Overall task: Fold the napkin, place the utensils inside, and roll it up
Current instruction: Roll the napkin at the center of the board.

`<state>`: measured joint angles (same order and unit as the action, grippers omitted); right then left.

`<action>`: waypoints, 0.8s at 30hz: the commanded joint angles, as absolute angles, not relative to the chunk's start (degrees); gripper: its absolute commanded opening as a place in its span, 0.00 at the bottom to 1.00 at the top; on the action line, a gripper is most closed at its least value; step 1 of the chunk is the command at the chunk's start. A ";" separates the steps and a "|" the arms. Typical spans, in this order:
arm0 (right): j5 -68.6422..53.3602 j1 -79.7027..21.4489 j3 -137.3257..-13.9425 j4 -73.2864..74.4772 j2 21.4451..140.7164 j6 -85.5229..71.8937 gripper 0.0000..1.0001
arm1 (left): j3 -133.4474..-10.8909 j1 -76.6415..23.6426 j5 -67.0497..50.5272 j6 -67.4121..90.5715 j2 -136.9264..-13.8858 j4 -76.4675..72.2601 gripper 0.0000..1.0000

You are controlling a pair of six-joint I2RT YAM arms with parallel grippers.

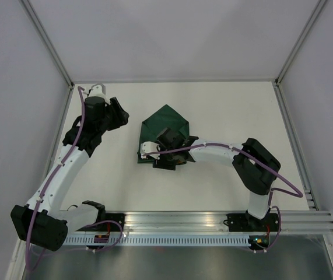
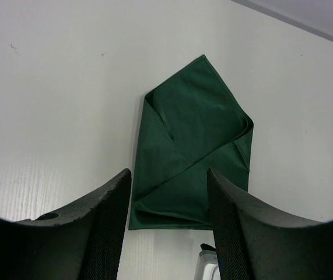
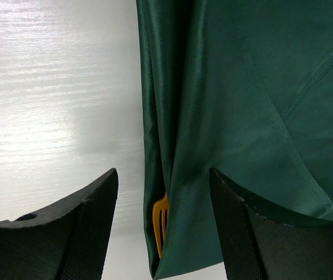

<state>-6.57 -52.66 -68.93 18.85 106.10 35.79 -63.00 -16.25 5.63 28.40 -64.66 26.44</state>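
**Green napkin folded, fork tucked in: risks for the roll**

Position: the napkin [image 1: 166, 123] lies near the middle of the table [image 1: 230, 116], folded into a narrow packet with one pointed end facing the far side. In the left wrist view the napkin [image 2: 195, 157] shows overlapping flaps lying loosely, not pressed flat.

Right gripper [image 1: 167, 153]: over the near end of the packet. In its own camera the right gripper [image 3: 163, 172] has its jaws spread wide, one on each side of the long folded edge of the cloth [image 3: 242, 116], with nothing pinched. I cannot tell whether the pads touch the fabric.

Left gripper [image 1: 118, 114]: well to the left of the napkin and aimed at it. The left gripper [image 2: 167, 172] also has its jaws apart and holds nothing.

Contents: the tines of an orange fork [image 3: 161, 227] peek out of the open end of the fold. Any other utensils are hidden.

Judged stage: fold and loading done, roll about to start.

Risks:
- The fork sits right at the open mouth. Lifting or dragging that end could let it slide out.
- A pinch on the top layer alone would peel the flap open instead of turning the whole packet.
- Closing on the tines through the cloth could skew the fork and make a lopsided roll.
- With the left gripper away, nothing anchors the packet, so a push may shift it across the smooth table without rolling it.
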 commanded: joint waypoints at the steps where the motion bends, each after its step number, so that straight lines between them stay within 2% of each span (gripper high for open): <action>1: -5.36 -52.82 -68.21 16.70 107.49 36.56 0.70 | -62.32 -16.35 4.13 26.28 -63.55 24.96 0.60; 10: -3.34 -52.74 -67.32 14.33 109.95 37.79 0.66 | -61.09 -16.35 4.39 25.58 -63.11 24.96 0.59; 24: -5.97 -50.89 -66.80 17.22 111.53 38.85 0.56 | -57.75 -16.52 2.11 24.61 -62.31 23.56 0.60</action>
<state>-5.58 -51.44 -67.85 13.93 109.23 37.47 -58.72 -16.25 3.88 26.87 -63.96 25.80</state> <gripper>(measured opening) 0.563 0.598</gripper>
